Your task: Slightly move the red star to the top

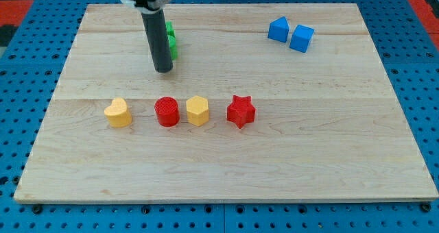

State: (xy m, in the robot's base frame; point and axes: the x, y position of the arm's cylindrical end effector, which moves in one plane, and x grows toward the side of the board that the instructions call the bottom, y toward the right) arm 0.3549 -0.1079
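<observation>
Red star: five blunt points, flat on wooden board, rightmost in row beside yellow hexagon. My tip well up-left, touching nothing; no jaws, nothing held.

my tip beside green block; red star well right, lower

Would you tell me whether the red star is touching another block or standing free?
Standing free: bare wood separates the red star from the yellow hexagon.
</observation>
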